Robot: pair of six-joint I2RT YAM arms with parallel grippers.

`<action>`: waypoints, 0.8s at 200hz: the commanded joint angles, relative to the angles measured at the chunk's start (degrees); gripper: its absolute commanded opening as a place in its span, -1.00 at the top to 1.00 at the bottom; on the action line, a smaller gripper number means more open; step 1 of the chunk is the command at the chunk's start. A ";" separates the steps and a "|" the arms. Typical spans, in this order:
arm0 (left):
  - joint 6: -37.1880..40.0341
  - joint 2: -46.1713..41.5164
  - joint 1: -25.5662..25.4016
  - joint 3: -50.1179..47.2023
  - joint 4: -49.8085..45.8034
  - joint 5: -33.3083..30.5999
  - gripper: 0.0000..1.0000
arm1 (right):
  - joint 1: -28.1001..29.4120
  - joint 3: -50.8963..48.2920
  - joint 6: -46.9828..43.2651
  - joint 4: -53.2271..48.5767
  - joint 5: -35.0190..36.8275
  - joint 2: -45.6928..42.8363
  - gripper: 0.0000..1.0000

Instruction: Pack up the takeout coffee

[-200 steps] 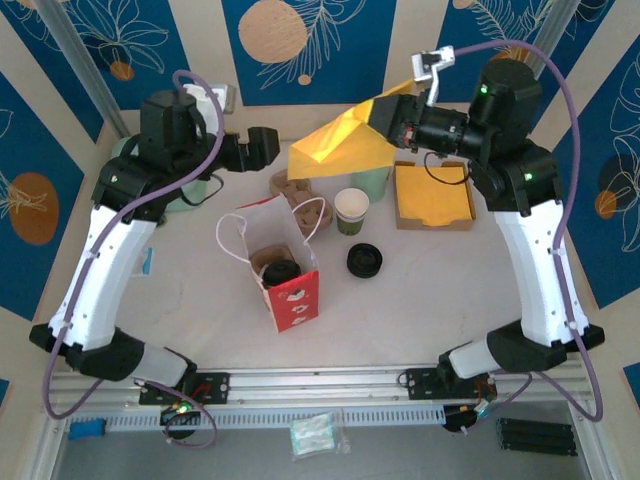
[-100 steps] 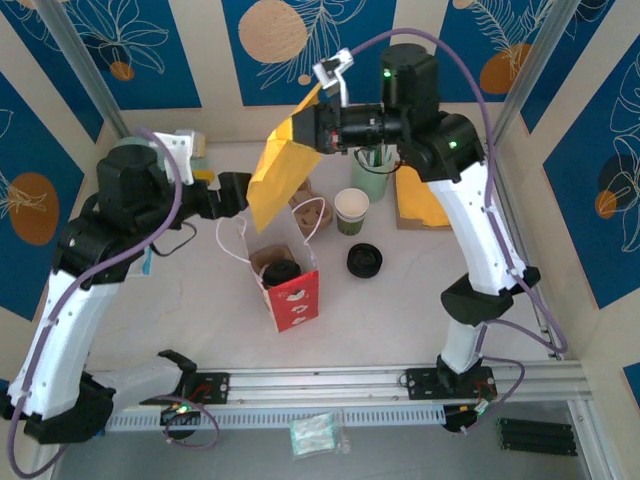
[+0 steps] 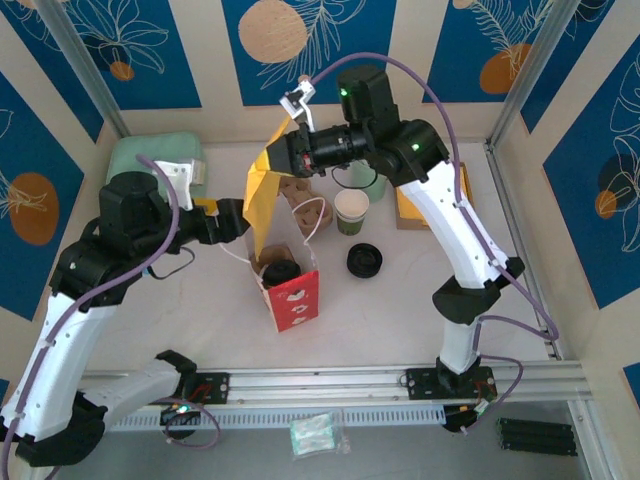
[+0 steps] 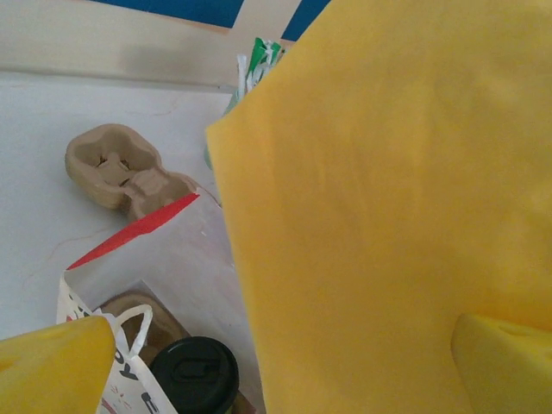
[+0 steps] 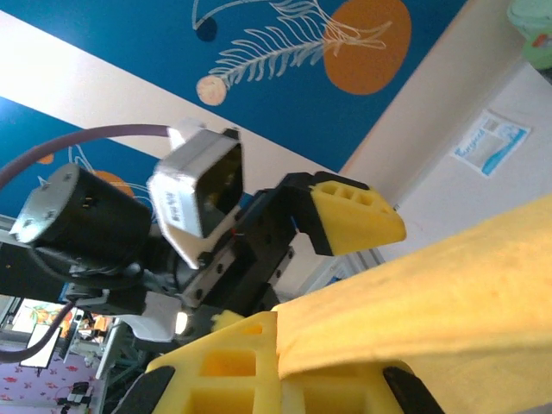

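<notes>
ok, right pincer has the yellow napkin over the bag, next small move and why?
Probably lower the right pincer so the yellow napkin slides into the paper bag. The napkin hangs over its open mouth, the lidded coffee sits inside, and the left pincer stands open beside it.

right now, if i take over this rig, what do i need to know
The left end effector is open, close beside the hanging yellow napkin.
The right end effector is shut on that napkin, holding it above the paper bag.
The takeout coffee stands lidded and upright inside the bag.
Done: coffee bagged.
Left: probably lower the napkin into the bag and release it.
</notes>
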 commanded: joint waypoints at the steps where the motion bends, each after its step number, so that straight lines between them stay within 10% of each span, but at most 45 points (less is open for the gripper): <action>1: -1.02 -0.33 0.44 -0.78 1.59 2.38 -0.99 | 0.63 -3.19 -1.33 0.28 -0.86 -1.52 1.00; 160: -1.90 0.08 0.36 -5.18 3.56 4.25 -0.99 | -0.62 -16.50 -2.92 3.86 1.15 -5.03 1.00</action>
